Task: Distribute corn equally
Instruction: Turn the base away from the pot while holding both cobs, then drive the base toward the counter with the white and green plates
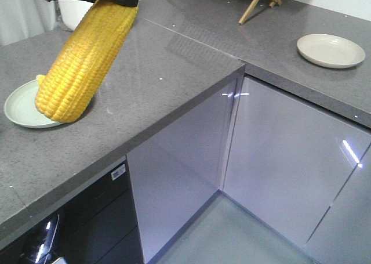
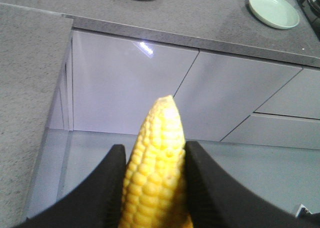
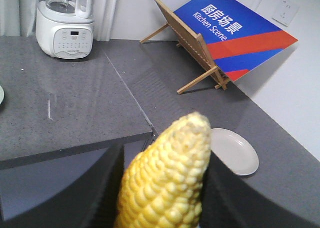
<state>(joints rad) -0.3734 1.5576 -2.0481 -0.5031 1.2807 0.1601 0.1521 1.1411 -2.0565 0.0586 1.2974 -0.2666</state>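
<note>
Left gripper (image 2: pixel 155 147) pinches a cob (image 2: pixel 155 180), right gripper (image 3: pixel 165 155) a second cob (image 3: pixel 167 188). Each tapers beyond the jaws, so either could slip out forward, short of a plate (image 3: pixel 235 150).

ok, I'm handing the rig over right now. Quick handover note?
Left pincer: shut on a corn cob, tip pointing out, held in the air.
Right pincer: shut on a second cob, also in the air.
Plates: the green plate and beige plate sit apart on the grey counter, the beige one bare.
Done: one cob gripped per arm.
Left: neither held cob placed yet. Probably one cob goes on each plate. One other cob in view, on the green plate.
</note>
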